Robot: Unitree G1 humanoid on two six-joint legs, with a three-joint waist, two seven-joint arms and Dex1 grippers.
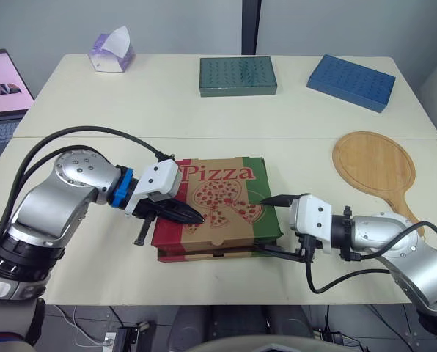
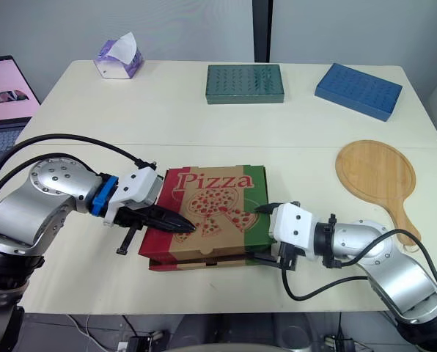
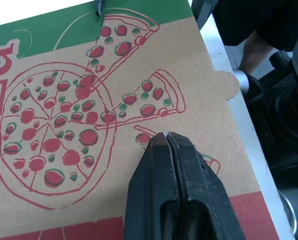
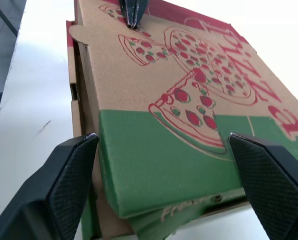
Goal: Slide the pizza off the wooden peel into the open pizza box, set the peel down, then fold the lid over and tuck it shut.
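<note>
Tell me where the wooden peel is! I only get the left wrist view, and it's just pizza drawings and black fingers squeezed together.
Observer: The wooden peel lies flat on the table, on the robot's right of the pizza box, not touching it.
Operator: What's the other arm doing?
Observer: The right end effector is open, its fingers spread either side of the box's green corner.
Operator: Is the box all shut?
Observer: The lid is folded down, but a gap shows along the front edge, so it looks not fully tucked.
</note>
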